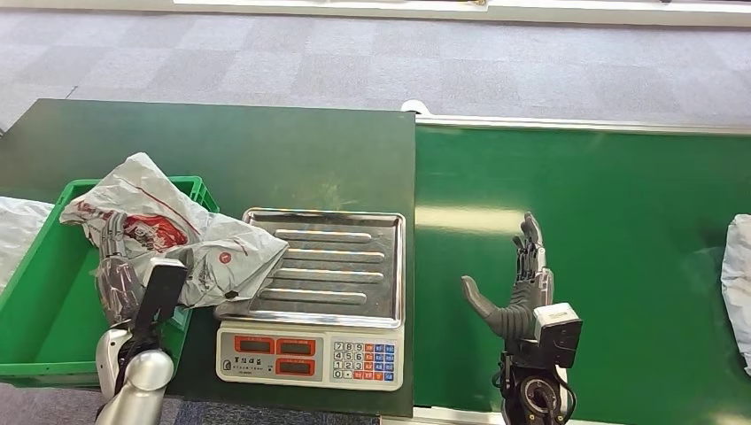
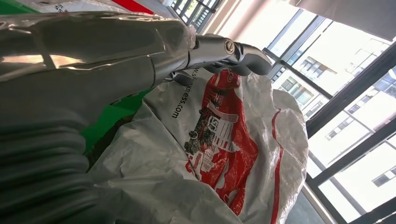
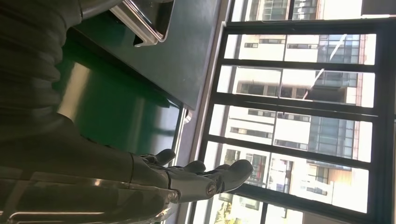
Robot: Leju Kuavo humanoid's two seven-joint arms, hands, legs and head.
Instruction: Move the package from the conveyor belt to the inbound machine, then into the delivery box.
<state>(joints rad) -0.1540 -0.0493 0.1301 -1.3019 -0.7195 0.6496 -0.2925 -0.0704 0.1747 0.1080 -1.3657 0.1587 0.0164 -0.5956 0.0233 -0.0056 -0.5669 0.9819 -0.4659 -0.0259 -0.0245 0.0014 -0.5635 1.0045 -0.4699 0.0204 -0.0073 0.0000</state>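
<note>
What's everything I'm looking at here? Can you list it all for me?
package: one, grey plastic with red print, lying across the crate's rim and the scale's left edge, left hand on it
crate: one, green, at the left on the dark table
scale: one, steel tray with a white front panel of red displays and a keypad, middle of the table
table: one, dark green, left half of the scene
conveyor belt: one, bright green, right half
second package: one, pale grey, at the belt's right edge
another pale bag: one, at the far left edge, beyond the crate
left hand: one, dark, open against the package
right hand: one, dark, fingers spread above the belt, holding nothing
</note>
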